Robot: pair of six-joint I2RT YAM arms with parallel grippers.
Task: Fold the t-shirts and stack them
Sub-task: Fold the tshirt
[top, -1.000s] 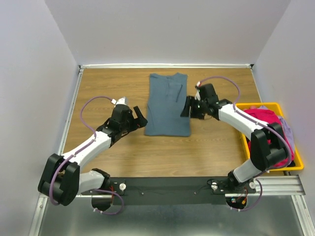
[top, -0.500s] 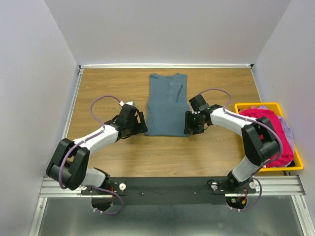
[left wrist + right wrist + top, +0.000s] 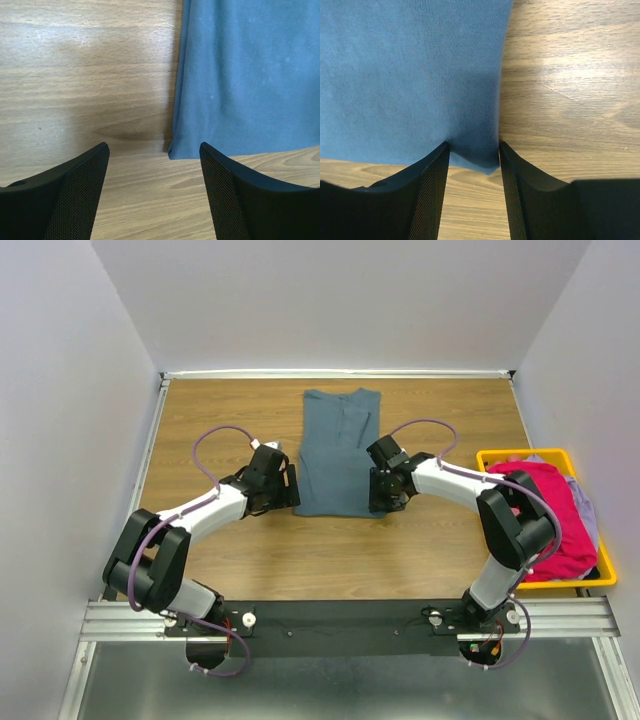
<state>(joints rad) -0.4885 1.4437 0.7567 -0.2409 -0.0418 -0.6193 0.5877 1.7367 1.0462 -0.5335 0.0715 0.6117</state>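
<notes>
From above, we see the left tool (image 3: 291,490) at the near left corner of the slate blue-grey t-shirt (image 3: 340,452), which lies folded into 1 long strip in the middle of the desk (image 3: 220,420). Only its wrist view shows the fingers (image 3: 75,190) well apart, with that corner between their tips, not gripped. The right tool (image 3: 378,496) sits at the near right corner. Its wrist view alone shows 2 fingers (image 3: 427,195) closely flanking the cloth, and we cannot tell whether they clamp it. Only the overhead view shows the yellow bin (image 3: 510,453) at far right, holding a magenta-pink t-shirt (image 3: 545,515) and pale cloth (image 3: 583,508).
</notes>
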